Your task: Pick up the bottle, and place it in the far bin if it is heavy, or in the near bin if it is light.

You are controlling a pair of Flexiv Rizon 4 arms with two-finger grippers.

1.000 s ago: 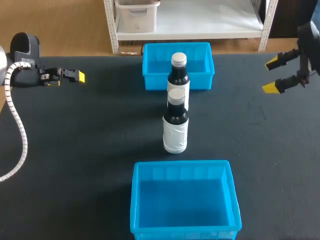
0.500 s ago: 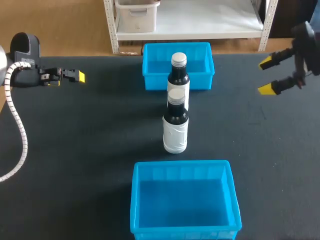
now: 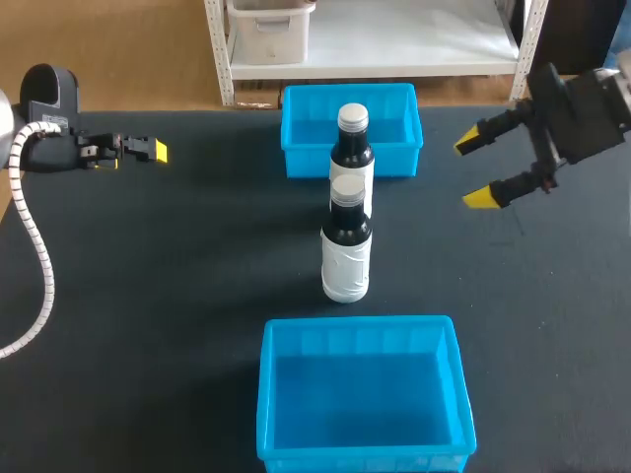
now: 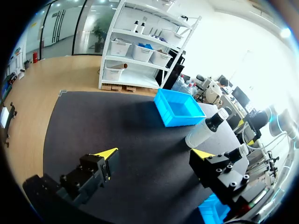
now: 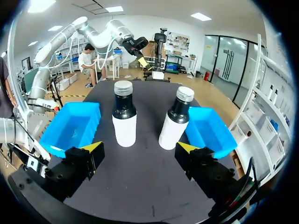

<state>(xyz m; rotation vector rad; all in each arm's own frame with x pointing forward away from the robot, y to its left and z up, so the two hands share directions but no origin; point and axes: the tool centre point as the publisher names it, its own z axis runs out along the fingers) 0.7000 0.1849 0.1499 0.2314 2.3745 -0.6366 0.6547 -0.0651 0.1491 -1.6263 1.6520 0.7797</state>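
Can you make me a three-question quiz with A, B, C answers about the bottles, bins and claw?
1. The near bin and far bin are: A red, B blue, C green.
2. The bottles stand: A in the near bin, B on the table between the bins, C in the far bin.
3. The right gripper is: A open and empty, B shut on a bottle, C shut on a bin.
Answers: 1 B, blue walls; 2 B, bases on the dark table; 3 A, fingers apart, nothing between.
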